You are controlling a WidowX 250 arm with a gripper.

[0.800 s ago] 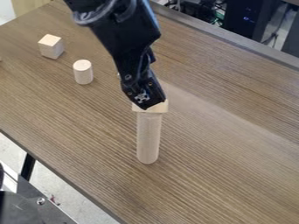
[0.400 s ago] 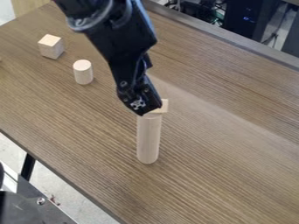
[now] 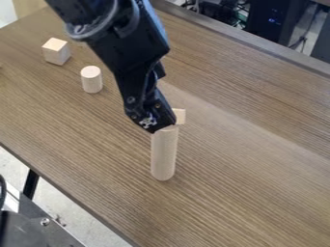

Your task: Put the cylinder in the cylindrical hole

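Wooden tall cylinder (image 3: 163, 154) at my gripper (image 3: 159, 126); open, not clenched. Probably pickup step; next, secure hold.

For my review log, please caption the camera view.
Black tool at the upper end of a long wooden cylinder, cube and short cylinder at upper left.

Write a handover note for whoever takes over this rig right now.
Gripper: at the top of the long wooden cylinder; open, not gripping.
Things: a pale wooden piece is partly hidden behind the gripper. The short cylinder stands off to the side, near the wooden cube, on the table.
Done: no cylinder can be confirmed in a hole; I can't make one out.
Left: probably find the hole, settle which cylinder is meant, then seat it or check that it is seated.
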